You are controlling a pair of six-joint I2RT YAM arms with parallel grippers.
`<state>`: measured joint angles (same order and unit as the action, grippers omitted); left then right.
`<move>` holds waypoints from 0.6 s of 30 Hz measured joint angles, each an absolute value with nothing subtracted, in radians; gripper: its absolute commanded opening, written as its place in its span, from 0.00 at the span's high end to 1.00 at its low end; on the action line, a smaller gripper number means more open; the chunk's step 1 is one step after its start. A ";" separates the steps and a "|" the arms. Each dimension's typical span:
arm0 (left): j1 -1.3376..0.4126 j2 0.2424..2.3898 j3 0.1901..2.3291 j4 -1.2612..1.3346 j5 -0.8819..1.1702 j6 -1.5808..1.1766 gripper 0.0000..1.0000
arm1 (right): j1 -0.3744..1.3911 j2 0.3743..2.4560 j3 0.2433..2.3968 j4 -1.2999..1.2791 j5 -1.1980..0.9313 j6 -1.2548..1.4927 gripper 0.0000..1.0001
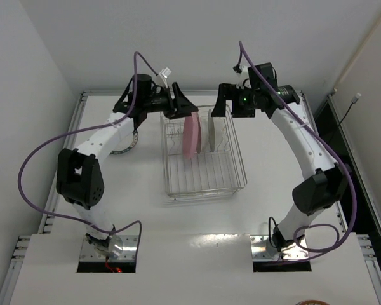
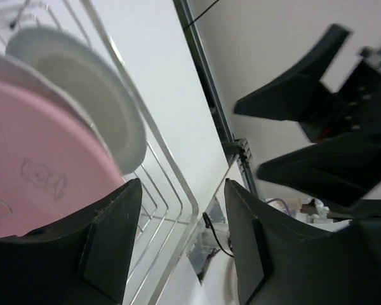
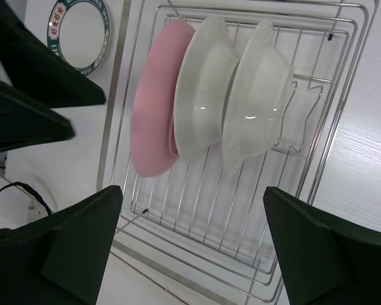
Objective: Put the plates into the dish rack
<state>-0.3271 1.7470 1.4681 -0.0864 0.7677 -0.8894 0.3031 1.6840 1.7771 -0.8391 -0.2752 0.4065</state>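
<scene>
3 plates [image 3: 206,95] upright in dish rack [image 1: 206,176] | patterned plate [image 3: 79,32] outside, under left arm [image 1: 108,133]

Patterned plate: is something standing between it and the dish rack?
Nothing visible on the table between them. The patterned plate lies beside the wire wall of the dish rack; only the left arm hangs above it.

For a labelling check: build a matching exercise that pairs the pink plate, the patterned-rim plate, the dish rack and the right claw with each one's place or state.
Things:
1. pink plate
2. patterned-rim plate
3. dish rack
4. right claw

Place or state:
a. open, holding nothing
b. flat on the table, outside the rack
c. standing on edge in the rack
d. silver wire, rectangular

Pairs: 1-c, 2-b, 3-d, 4-a
</scene>
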 measured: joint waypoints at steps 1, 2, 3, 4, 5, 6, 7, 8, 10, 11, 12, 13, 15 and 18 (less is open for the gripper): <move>-0.327 1.747 1.505 -0.107 0.760 -0.872 0.48 | 0.303 1.690 1.777 -0.838 -0.280 0.409 0.08; -0.327 1.746 1.538 -0.121 0.754 -0.857 0.47 | 0.303 1.695 1.777 -0.837 -0.286 0.411 0.08; -0.327 1.744 1.570 -0.147 0.738 -0.834 0.47 | 0.303 1.701 1.777 -0.837 -0.292 0.413 0.08; -0.327 1.743 1.610 -0.188 0.711 -0.808 0.47 | 0.303 1.707 1.777 -0.837 -0.297 0.414 0.08; -0.327 1.740 1.647 -0.227 0.677 -0.774 0.47 | 0.303 1.713 1.777 -0.836 -0.300 0.415 0.08; -0.327 1.737 1.681 -0.275 0.625 -0.739 0.47 | 0.303 1.719 1.777 -0.835 -0.303 0.416 0.08; -0.328 1.731 1.717 -0.334 0.556 -0.709 0.47 | 0.303 1.726 1.777 -0.834 -0.308 0.417 0.08; -0.329 1.721 1.745 -0.385 0.478 -0.675 0.46 | 0.303 1.732 1.779 -0.832 -0.314 0.419 0.08; -0.329 1.693 1.770 -0.472 0.291 -0.621 0.31 | 0.303 1.744 1.780 -0.830 -0.323 0.421 0.08; -0.328 1.679 1.772 -0.516 0.202 -0.603 0.26 | 0.303 1.751 1.783 -0.830 -0.327 0.422 0.08; -0.328 1.663 1.769 -0.567 0.098 -0.592 0.21 | 0.303 1.757 1.785 -0.826 -0.332 0.423 0.08; -0.328 1.655 1.758 -0.595 0.016 -0.583 0.19 | 0.303 1.761 1.787 -0.824 -0.336 0.423 0.08; -0.328 1.634 1.699 -0.650 -0.138 -0.572 0.00 | 0.303 1.769 1.790 -0.819 -0.345 0.424 0.00; -0.327 1.639 1.605 -0.718 -0.274 -0.559 0.00 | 0.303 1.777 1.801 -0.815 -0.353 0.427 0.00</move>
